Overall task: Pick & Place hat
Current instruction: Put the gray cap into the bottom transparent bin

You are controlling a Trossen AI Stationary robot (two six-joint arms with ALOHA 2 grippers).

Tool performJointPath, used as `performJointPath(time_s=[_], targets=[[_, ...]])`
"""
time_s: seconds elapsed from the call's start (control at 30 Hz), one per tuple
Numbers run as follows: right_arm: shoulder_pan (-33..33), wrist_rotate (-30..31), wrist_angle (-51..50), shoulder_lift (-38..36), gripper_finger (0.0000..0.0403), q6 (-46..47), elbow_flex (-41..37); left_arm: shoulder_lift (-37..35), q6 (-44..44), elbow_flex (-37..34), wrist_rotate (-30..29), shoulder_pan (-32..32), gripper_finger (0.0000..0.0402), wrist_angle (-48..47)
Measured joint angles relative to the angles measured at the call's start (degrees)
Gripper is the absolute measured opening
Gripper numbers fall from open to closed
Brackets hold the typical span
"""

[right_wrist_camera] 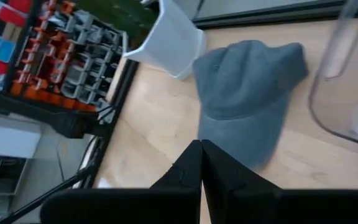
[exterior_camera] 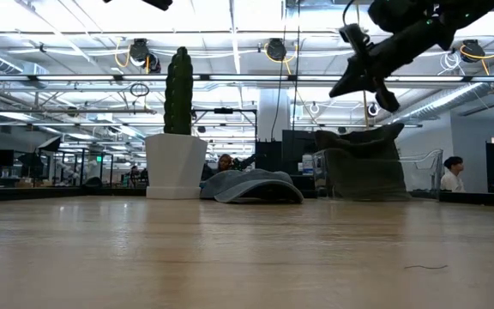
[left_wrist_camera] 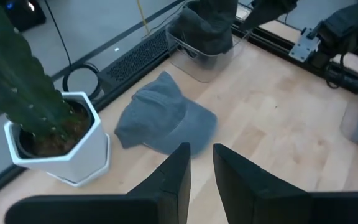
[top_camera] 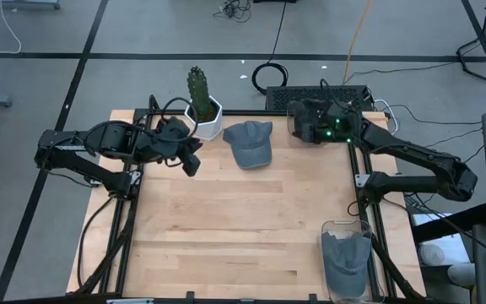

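You have a cactus (top_camera: 197, 84) standing upright in a white hexagonal pot (top_camera: 205, 119) at the far edge of your wooden table (top_camera: 243, 228), toward the left. Two clear plastic bins sit on the right side: one (top_camera: 321, 122) at the far corner, another (top_camera: 347, 262) at the near corner. Beyond the table's far edge you can see a black coiled cable (top_camera: 270, 76) on the grey floor

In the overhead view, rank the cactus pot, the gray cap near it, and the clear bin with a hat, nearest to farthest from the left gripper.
From the left gripper:
1. Cactus pot, just behind it at the table's far edge.
2. Gray cap, to its right.
3. Clear bin, front right corner.
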Motion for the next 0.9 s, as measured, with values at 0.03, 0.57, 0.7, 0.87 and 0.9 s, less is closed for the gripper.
performJointPath(time_s=[0.03, 0.57, 0.7, 0.87, 0.9], targets=[[0.4, 0.0, 0.5, 0.0, 0.0000, 0.0, 0.0, 0.0, 1.0, 0.0, 0.0, 0.0, 0.0076, 0.0], [3.3, 0.0, 1.2, 0.0, 0.0000, -15.4, 0.0, 0.0, 3.5, 0.0, 0.1, 0.0, 0.0076, 2.3], [3.3, 0.0, 1.2, 0.0, 0.0000, -19.8, 0.0, 0.0, -0.5, 0.0, 0.1, 0.0, 0.0076, 2.3], [3.3, -0.3, 0.9, 0.0, 0.0000, -21.0, 0.0, 0.0, -6.2, 0.0, 0.1, 0.0, 0.0076, 2.3], [3.3, -0.3, 0.9, 0.0, 0.0000, -21.0, 0.0, 0.0, -6.8, 0.0, 0.1, 0.0, 0.0076, 2.2]])
